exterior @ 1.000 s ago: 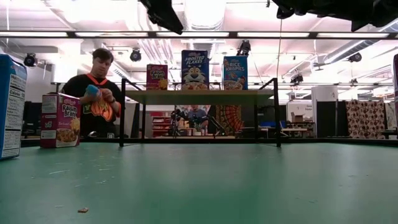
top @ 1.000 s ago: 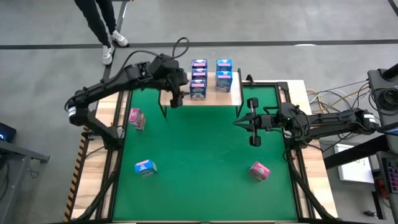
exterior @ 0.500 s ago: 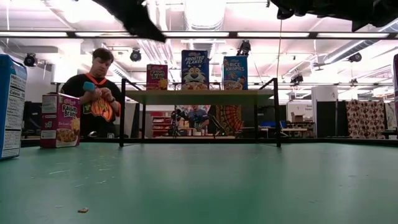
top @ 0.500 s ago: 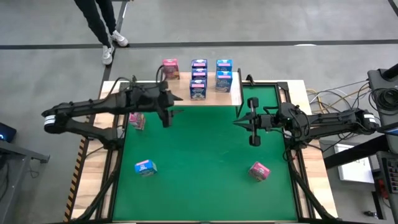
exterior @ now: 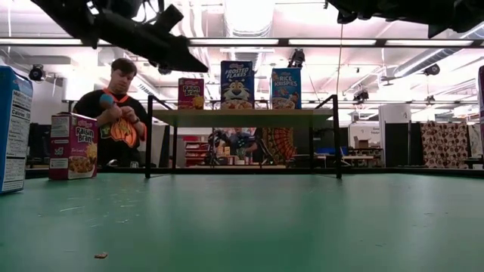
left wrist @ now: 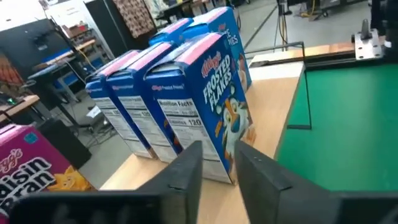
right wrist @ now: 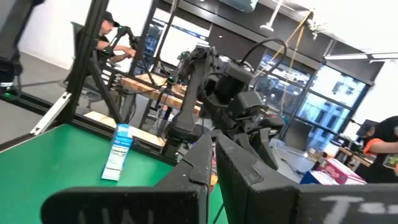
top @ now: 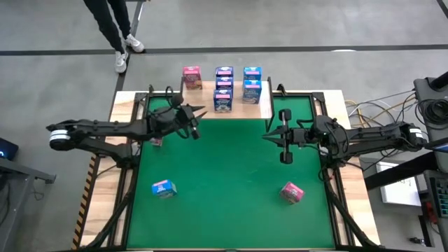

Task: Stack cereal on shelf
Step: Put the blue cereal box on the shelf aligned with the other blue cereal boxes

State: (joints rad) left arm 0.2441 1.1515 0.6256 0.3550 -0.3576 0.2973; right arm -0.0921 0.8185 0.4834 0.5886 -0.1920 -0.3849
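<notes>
Green matting [top: 224, 182] covers the middle of the pale wooden counter [top: 122, 112]; grey floor lies beyond, where we see a person's legs [top: 112, 24] in the high view and a seated person in a dark top [exterior: 115, 113] in the low view.

We note the low light-wood shelf on thin black legs [top: 266, 105] at the far edge of the mat. On it stand six small cereal boxes: one pink box [top: 190, 77] at the left, three pink-topped blue ones in the middle column [top: 223, 89], and two blue at the right [top: 252, 82].

Three boxes remain on the mat: a pink one [top: 154, 138] near the left edge, partly under the left arm, a blue one [top: 163, 187] nearer the front left, and a pink one [top: 291, 191] at the front right.

We find the left tool [top: 194, 120] over the mat just in front of the shelf's left end. Its fingers [left wrist: 186, 171] are slightly parted with nothing between them, pointing at the blue Frosted Flakes box [left wrist: 208, 102].

We see the right tool [top: 285, 136] above the right half of the mat, fully closed and empty.
</notes>
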